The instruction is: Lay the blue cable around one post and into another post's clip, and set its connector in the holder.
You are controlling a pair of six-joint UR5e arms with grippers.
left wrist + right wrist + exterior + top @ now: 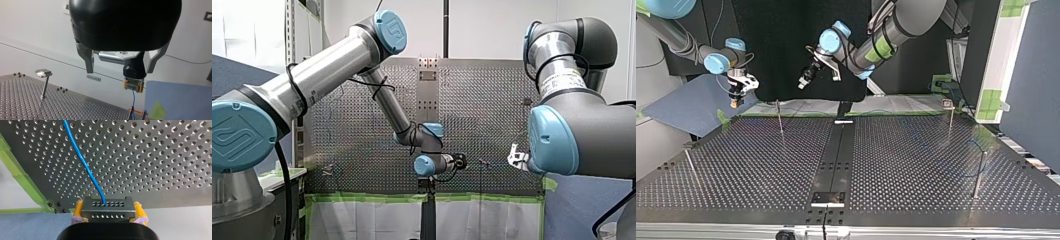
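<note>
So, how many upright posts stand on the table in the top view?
4: far-left post, near-left post, far-right post, near-right post. More may be hidden.

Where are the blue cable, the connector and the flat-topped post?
blue cable (83, 161): right wrist view, midway along its visible run.
connector (108, 211): right wrist view, its front face.
flat-topped post (45, 86): left wrist view, its stem.

Our right arm (681, 40) enters the top view's upper left; our right gripper (736, 103) points straight down, yellow pads (78, 209) clamped on the connector (107, 210). Our left arm (901, 25) slants in from upper centre, our left gripper (802, 84) tilted down-left, its metal fingers (88, 60) spread apart.
</note>
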